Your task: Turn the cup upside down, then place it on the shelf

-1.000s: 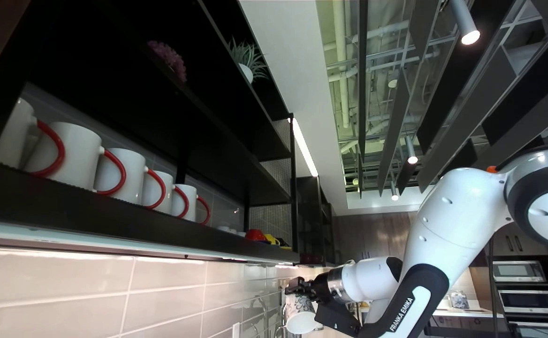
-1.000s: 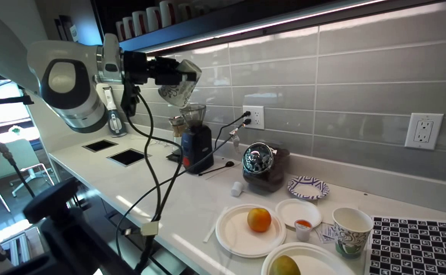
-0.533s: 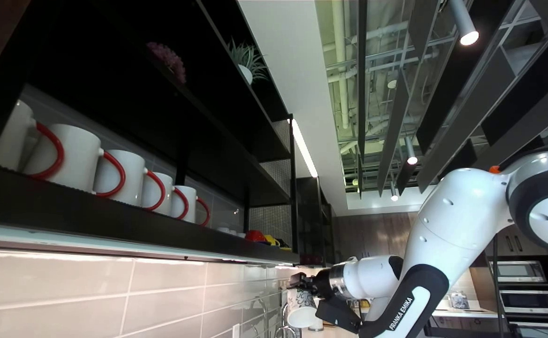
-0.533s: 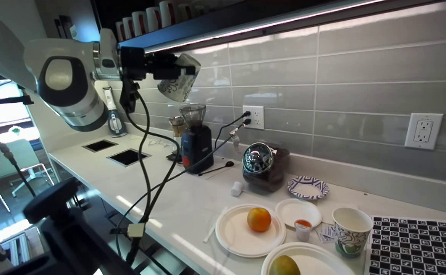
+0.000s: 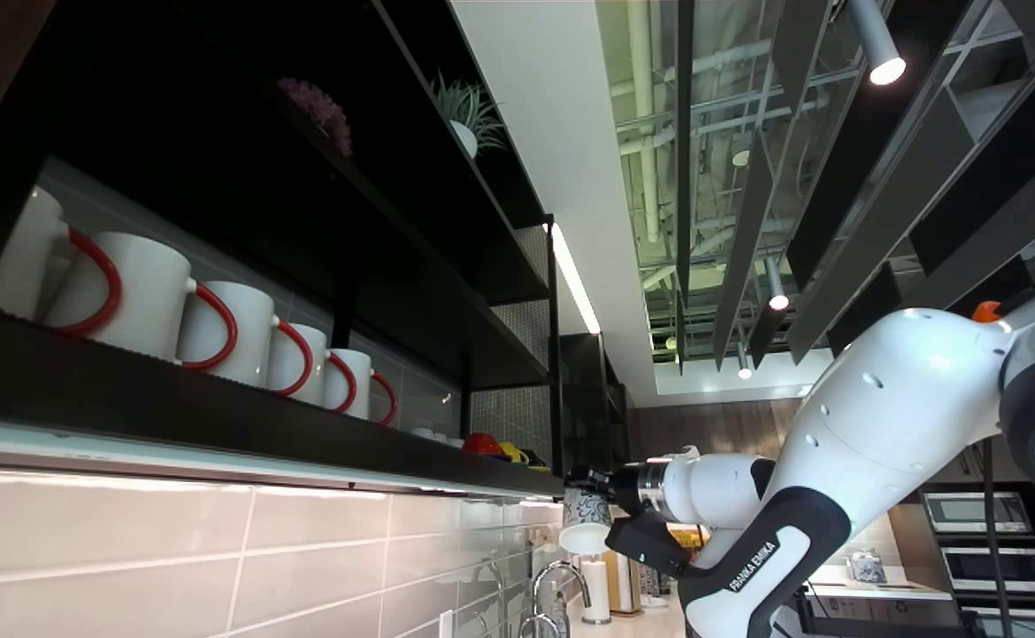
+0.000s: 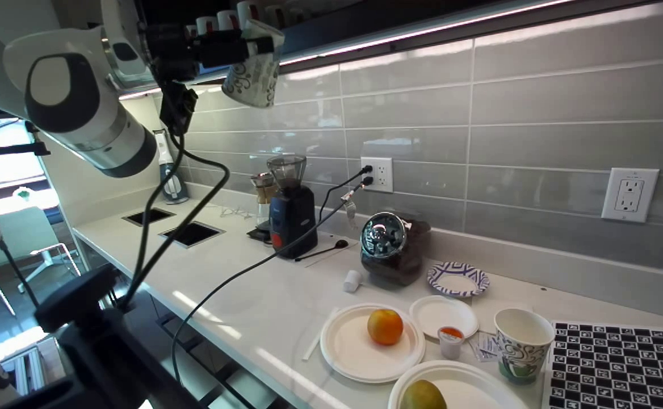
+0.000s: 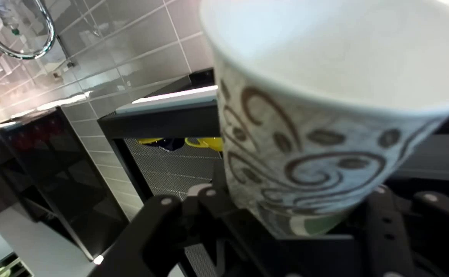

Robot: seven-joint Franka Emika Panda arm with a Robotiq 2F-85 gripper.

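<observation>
Operator: From my remote station, the gripper (image 7: 301,204) and its load: patterned cup (image 5: 586,518) between the fingers (image 7: 389,236), the jaws parted only by the width of its base end and clamping it there.

Colleague: Orientation of the long axis?

Operator: Roughly upright, crossing the fingers' reach; mouth down, rim hanging below the jaws, leaning slightly in an exterior view. I judge the inversion all but complete.

Colleague: Position relative to the shelf (image 5: 305,439)?

Operator: Outside the lowest board's front edge, near its end corner, rim lower than that edge. The depth of the gap I cannot tell. White mugs (image 5: 156,292) stand along the same board. My judgement: raise until the rim clears the front edge, then reach inward; too low, and the rim would likely strike it.
</observation>
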